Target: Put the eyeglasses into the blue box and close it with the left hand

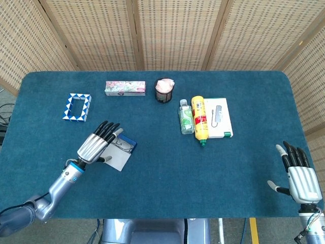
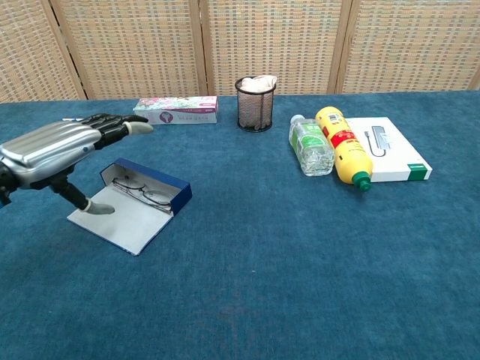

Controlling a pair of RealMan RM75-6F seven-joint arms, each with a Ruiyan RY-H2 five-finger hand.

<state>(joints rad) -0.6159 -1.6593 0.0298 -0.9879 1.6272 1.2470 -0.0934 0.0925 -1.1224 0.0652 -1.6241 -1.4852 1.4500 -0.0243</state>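
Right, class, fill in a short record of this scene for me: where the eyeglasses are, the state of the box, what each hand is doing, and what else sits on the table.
eyeglasses: lying inside the blue box
blue box: open, its grey lid flap flat on the table toward the robot
left hand: above the box's left side, fingers spread, holding nothing
right hand: at the table's near right corner, fingers apart, holding nothing
step left: closing the box
other things: mesh cup, yellow bottle, clear bottle, white box, floral box

robot lab setup: blue-carpeted table, woven screen panels behind, assorted props.
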